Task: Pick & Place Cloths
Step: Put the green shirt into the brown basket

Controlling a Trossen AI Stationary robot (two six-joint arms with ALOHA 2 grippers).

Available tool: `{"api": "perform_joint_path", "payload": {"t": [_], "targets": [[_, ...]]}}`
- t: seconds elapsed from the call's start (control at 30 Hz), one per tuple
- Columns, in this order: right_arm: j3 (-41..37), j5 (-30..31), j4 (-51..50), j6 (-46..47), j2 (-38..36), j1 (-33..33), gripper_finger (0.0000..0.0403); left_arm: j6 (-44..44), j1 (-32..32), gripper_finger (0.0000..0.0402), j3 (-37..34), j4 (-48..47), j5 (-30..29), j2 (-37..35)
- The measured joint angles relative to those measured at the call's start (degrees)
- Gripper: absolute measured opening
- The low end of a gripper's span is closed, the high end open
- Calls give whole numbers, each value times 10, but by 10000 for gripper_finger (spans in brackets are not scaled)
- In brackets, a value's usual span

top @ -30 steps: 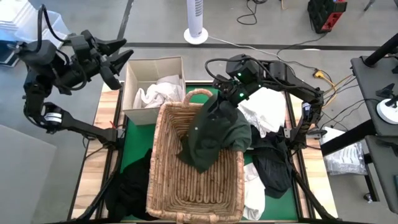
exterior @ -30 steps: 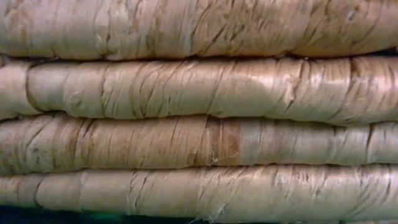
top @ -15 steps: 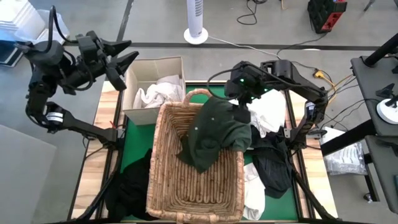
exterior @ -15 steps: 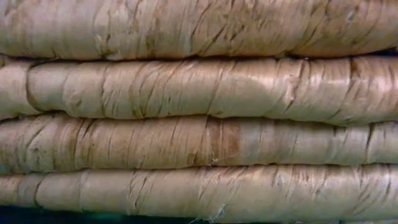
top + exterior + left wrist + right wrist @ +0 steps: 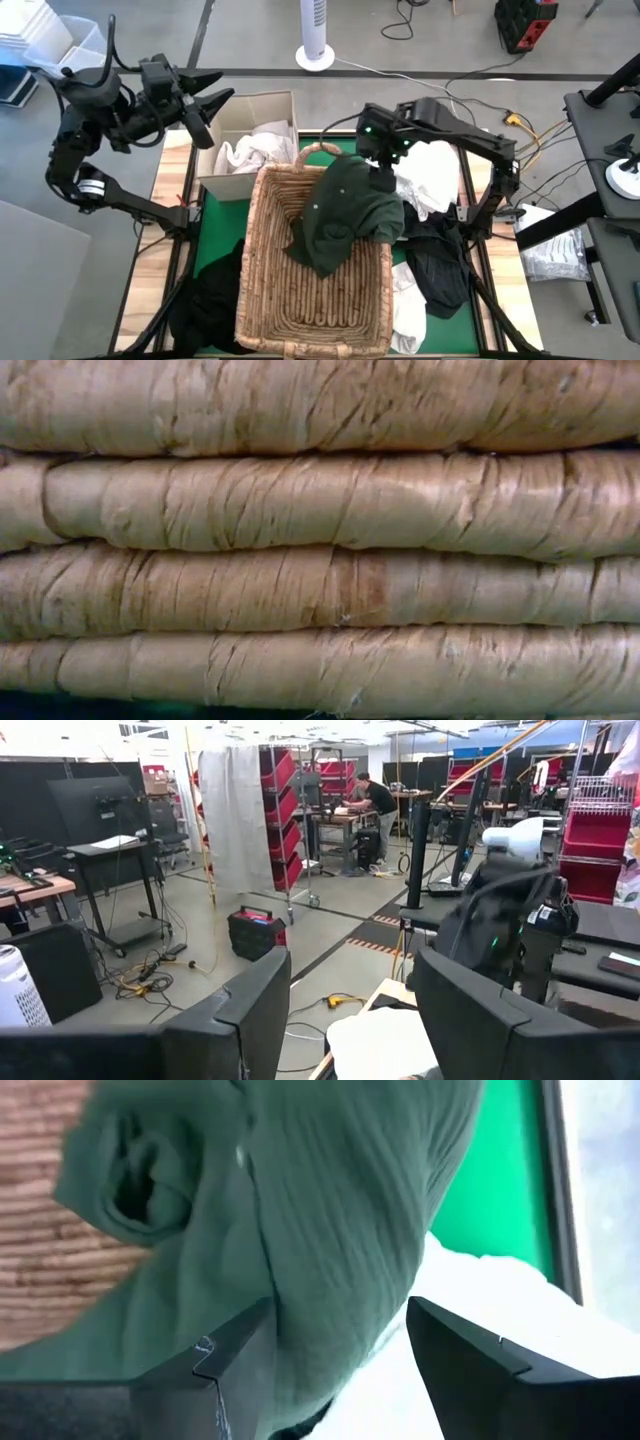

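A dark green cloth (image 5: 345, 215) lies in the wicker basket (image 5: 300, 300), draped over its right rim. My right gripper (image 5: 383, 178) stands open over the cloth's far right part, pointing steeply down; in its wrist view (image 5: 340, 1315) the cloth fills the gap ahead. White cloths (image 5: 250, 150) lie in a cardboard box (image 5: 215, 180). More cloths, white (image 5: 430, 175) and black (image 5: 440, 265), lie right of the basket, and a black one (image 5: 210, 300) lies at its left. My left gripper (image 5: 212, 108) hangs open and level, high beside the box. My right gripper points steeply down at the dark green cloth's far right part (image 5: 330, 1230), one finger on each side of a ridge of it. Whether the fingertips touch the cloth, I cannot tell.
A bright green mat (image 5: 215, 225) covers the table under the basket. The basket's wicker wall (image 5: 320, 540) fills the low view. A white cloth (image 5: 408, 310) lies at the basket's near right corner. The left wrist view looks out into the room, where a person stands far off.
My right gripper has swung from over the cloth's middle toward the basket's far right corner, sunk, and tipped from slanting to steeply down. The dark green cloth has stayed draped in the basket. My left gripper has drifted a little toward the box.
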Motion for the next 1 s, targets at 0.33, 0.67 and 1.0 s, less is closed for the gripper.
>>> {"api": "perform_joint_path", "payload": {"t": [0.33, 0.67, 1.0], "targets": [[-104, 0, 59, 23, -28, -4, 216, 0, 0, 190, 0, 0, 0, 0], [-122, 0, 69, 36, -45, -4, 98, 0, 0, 190, 0, 0, 0, 1], [-102, 0, 70, 44, -62, -4, 10, 0, 0, 190, 0, 0, 0, 1]]}}
